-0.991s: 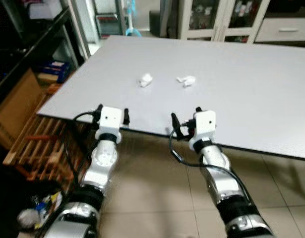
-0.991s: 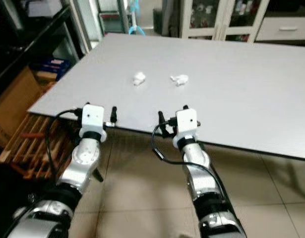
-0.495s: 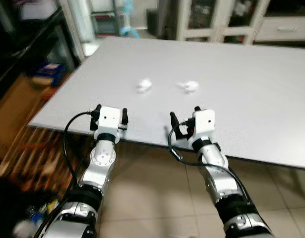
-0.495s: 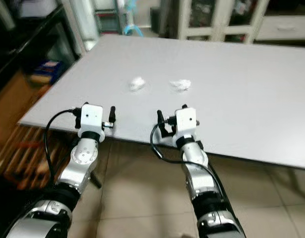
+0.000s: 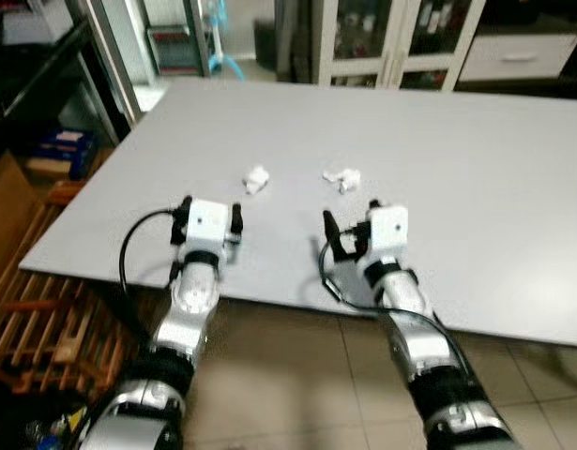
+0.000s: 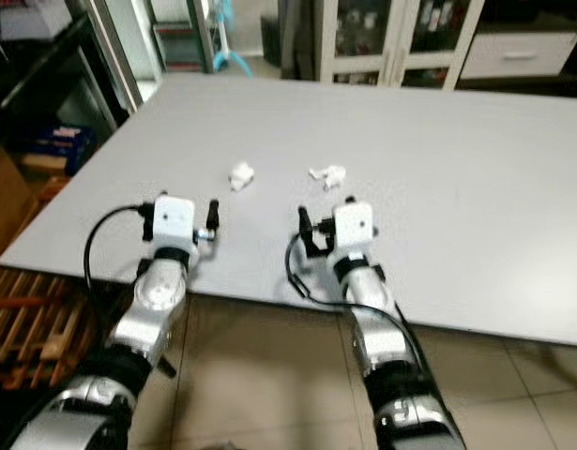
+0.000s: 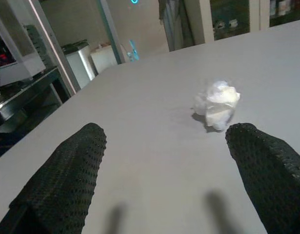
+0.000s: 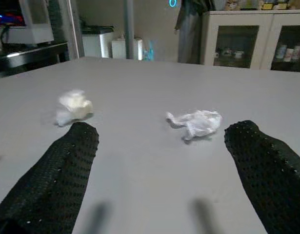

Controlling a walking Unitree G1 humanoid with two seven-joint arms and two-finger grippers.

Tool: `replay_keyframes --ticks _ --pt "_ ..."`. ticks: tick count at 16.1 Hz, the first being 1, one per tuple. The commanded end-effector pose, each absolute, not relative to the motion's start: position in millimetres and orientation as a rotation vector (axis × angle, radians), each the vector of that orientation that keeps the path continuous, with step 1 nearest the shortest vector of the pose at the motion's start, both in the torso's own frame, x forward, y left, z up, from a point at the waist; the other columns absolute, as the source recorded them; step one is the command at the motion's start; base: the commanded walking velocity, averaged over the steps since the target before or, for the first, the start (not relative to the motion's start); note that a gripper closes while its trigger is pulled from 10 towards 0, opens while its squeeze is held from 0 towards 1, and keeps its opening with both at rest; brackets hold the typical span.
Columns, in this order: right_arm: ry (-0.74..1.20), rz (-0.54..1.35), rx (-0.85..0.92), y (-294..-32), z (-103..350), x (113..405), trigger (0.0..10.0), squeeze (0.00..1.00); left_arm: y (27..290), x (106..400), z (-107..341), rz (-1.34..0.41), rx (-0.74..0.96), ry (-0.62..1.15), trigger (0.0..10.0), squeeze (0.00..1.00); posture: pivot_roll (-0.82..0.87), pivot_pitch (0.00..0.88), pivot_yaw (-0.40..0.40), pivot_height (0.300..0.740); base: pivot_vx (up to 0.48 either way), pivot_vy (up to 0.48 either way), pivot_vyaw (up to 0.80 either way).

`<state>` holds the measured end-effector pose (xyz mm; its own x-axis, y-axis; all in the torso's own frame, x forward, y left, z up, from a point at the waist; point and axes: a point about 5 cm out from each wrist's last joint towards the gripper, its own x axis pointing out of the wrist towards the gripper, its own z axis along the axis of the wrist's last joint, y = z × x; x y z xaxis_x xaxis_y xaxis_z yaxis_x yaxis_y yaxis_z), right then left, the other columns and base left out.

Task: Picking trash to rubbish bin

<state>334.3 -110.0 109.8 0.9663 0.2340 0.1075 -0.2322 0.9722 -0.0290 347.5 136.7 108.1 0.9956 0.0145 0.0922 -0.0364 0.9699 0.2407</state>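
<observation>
Left eye view: grey table point(image 5: 476, 169), glass cabinets point(image 5: 391, 42) behind; both tools point(image 5: 210, 212) point(image 5: 349, 225) spread wide

Grey table point(image 5: 476, 159) (wooden pallet point(image 5: 44, 323) beside), glass-fronted cabinet point(image 5: 391, 42) behind.

A large grey table point(image 5: 476, 150) with a flat, plain top stands on a floor of beige tiles point(image 5: 297, 375). Two pieces of white trash lie directly on the table, near each other but apart: a small crumpled paper ball point(image 5: 256, 179) on the robot's left and a flatter, looser crumpled tissue point(image 5: 343, 178) on its right. Both lie toward the table's near left part.
</observation>
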Motion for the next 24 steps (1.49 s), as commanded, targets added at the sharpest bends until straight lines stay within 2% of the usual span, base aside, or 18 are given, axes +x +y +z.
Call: replay_keyframes --ticks 1,24 --pt "-0.104 0.214 -0.025 -118.4 108.2 334.2 10.0 0.0 128.7 347.5 108.0 0.007 0.238 -0.088 10.0 0.0 -0.02 0.06 0.04 0.74 0.368 0.0 0.0" --pt "-0.103 0.215 -0.025 -117.9 107.3 333.7 10.0 0.0 129.3 347.5 111.3 0.013 0.226 -0.113 10.0 0.0 -0.02 0.057 0.042 0.74 0.351 0.0 0.0"
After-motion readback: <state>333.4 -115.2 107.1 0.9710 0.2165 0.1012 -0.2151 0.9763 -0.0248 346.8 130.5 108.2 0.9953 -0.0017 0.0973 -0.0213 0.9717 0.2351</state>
